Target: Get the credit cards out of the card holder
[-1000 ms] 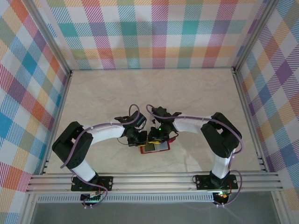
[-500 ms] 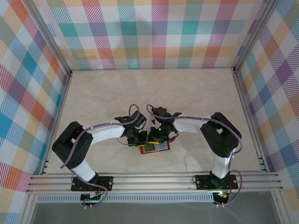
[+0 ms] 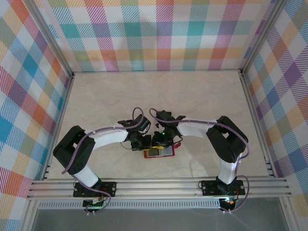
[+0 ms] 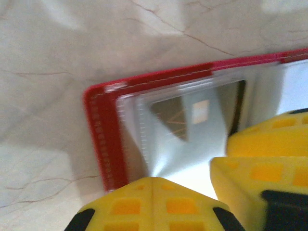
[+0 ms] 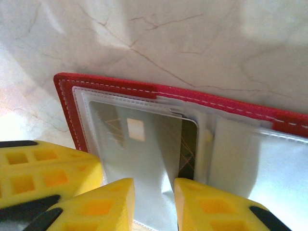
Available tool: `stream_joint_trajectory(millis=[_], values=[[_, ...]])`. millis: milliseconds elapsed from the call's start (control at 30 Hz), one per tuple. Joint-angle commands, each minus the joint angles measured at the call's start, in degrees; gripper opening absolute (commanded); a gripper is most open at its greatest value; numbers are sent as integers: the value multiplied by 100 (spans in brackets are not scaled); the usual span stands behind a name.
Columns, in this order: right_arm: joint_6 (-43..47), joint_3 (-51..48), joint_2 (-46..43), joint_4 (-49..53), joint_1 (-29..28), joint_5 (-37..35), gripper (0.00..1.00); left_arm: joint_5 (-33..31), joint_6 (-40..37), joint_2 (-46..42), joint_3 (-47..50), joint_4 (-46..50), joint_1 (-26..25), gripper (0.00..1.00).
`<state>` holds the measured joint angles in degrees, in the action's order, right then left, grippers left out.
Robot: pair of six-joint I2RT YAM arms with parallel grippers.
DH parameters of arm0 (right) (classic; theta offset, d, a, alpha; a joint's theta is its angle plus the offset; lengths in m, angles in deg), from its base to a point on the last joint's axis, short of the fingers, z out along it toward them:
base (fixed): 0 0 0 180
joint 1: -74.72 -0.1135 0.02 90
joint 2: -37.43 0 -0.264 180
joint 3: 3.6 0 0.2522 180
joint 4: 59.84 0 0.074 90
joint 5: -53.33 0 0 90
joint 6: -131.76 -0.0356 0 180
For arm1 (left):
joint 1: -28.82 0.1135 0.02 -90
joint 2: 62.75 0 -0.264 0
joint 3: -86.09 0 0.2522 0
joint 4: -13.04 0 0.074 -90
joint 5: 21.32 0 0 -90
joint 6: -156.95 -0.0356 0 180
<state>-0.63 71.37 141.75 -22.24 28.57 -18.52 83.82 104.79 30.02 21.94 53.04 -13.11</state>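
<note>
Barely shifted since earlier, the card holder (image 3: 160, 153) lies open at lower centre under the closed left end effector (image 4: 153, 187); its pocketed credit card (image 5: 144, 144) is straddled by the slightly parted right end effector (image 5: 154, 195).

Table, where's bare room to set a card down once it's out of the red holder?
The far half of the table, between the back wall and the arms, is bare, as is the strip between the card holder and the near rail. Crowded where the left pincer and right pincer meet on the holder.
</note>
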Motion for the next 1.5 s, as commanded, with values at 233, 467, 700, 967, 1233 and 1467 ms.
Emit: stream_joint_trajectory(millis=[233,467,700,967,1233,1467], values=[[192,154,-139,657,10,-434,30,-270,-84,-272,103,473,-39,8],[253,231,-140,844,1,-586,30,-261,-80,-235,130,422,-42,7],[350,295,-78,861,-25,-469,25,-325,-34,-397,30,422,-35,3],[64,179,-79,193,-95,244,25,360,324,-509,392,-438,77,2],[84,163,-68,283,-117,169,26,593,405,-451,733,-787,220,1],[117,202,37,388,-137,35,28,693,426,-260,898,-956,299,1]])
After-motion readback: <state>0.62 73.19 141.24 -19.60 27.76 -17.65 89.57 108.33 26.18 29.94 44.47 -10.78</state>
